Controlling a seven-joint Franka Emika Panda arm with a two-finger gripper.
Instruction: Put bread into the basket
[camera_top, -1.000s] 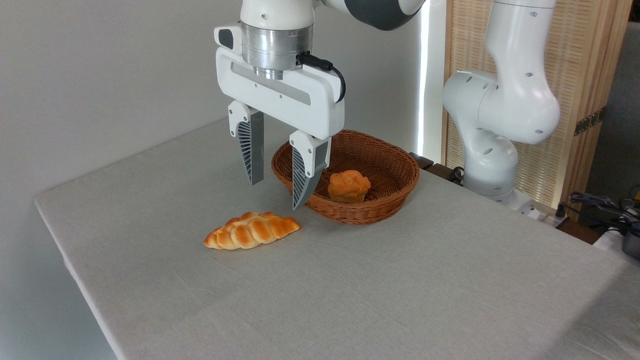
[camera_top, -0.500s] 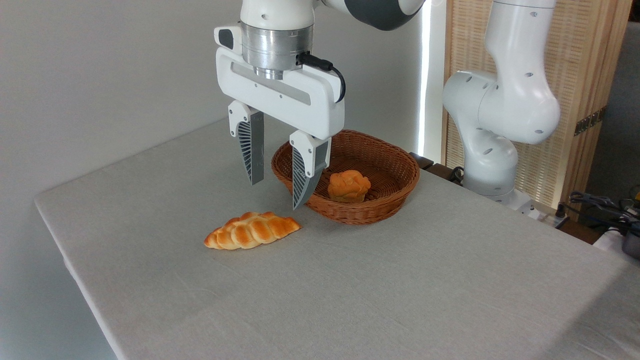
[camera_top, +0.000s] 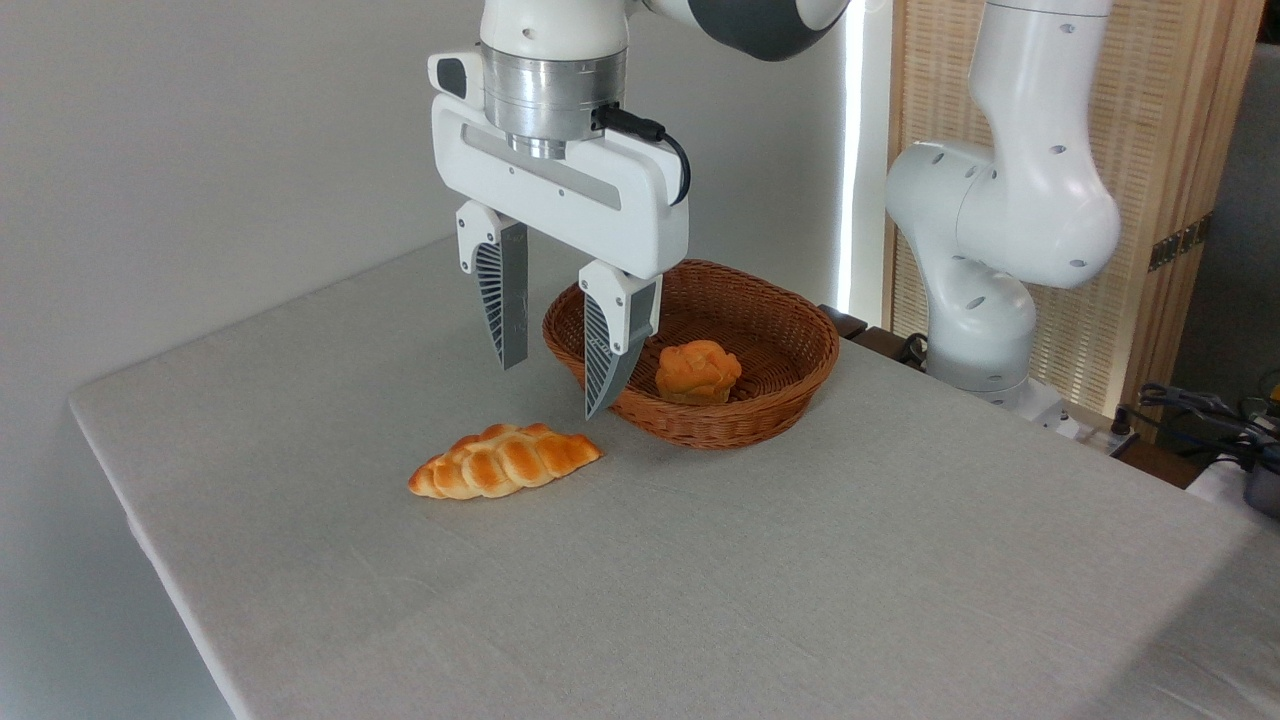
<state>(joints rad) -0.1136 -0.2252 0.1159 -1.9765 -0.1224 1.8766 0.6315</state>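
Bread (camera_top: 505, 461) lies untouched on the grey surface (camera_top: 800, 570), just outside the wicker basket (camera_top: 790, 385) at its 8 o'clock, so the whole pick and placement is left. The gripper (camera_top: 555, 385) hangs above it, fingers spread and empty. Only a small round bun (camera_top: 697, 372) sits in the basket, leaving room at its 9 o'clock side; the surface's left edge lies well apart.

White glossy arm (camera_top: 1010, 200), rounded links, dark grey joint band near top, small dark screw holes. Silver ribbed wrist ring. White boxy gripper (camera_top: 556, 385), grey inset strip; black cable looping at its side. Two grey ribbed fingers (camera_top: 500, 300), white mounts.
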